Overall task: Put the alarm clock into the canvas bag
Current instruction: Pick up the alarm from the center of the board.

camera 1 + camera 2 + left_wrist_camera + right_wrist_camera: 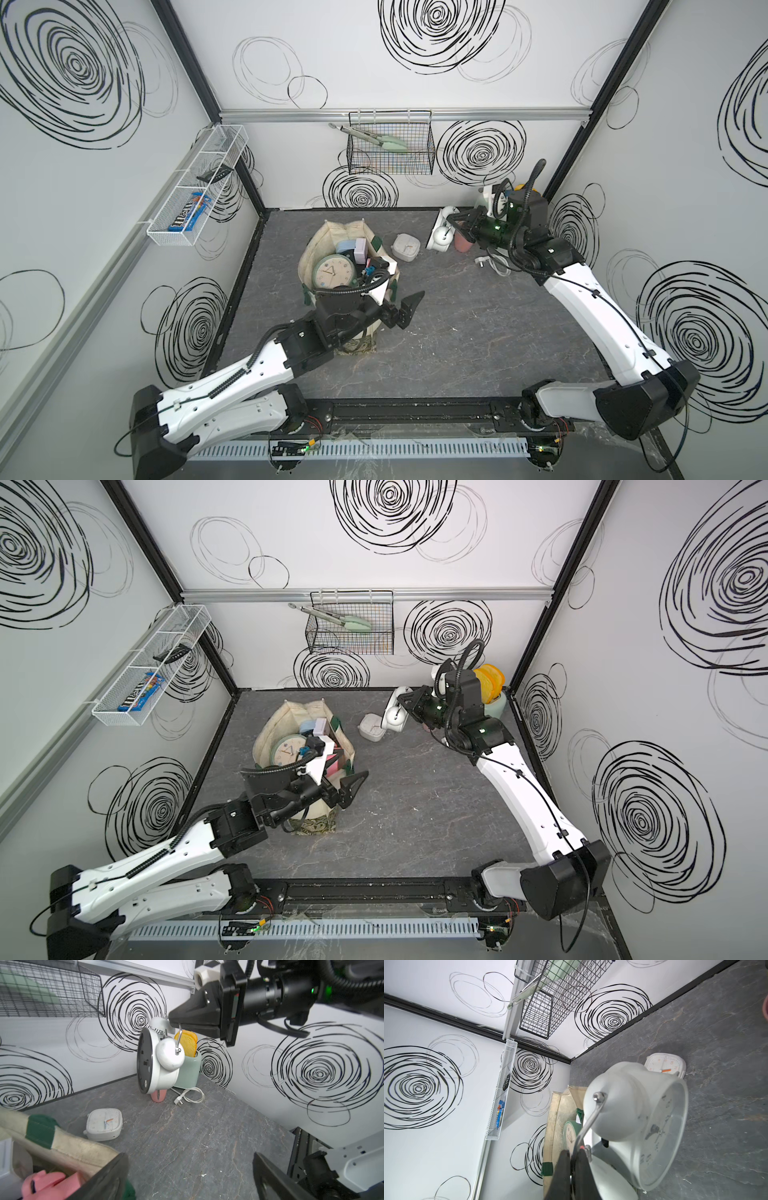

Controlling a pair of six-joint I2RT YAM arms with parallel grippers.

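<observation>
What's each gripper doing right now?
Left gripper: open, holding nothing.
Right gripper: shut on the wire handle of the alarm clock, which hangs from it.

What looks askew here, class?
The white twin-bell alarm clock hangs tilted from its thin handle, pinched by the right gripper, jaws shut. The small square clock lies face-up on the table.

I see a white alarm clock, chrome-handled, at my black right gripper; past it, a cream canvas bag with green patches; grey-veined table.
</observation>
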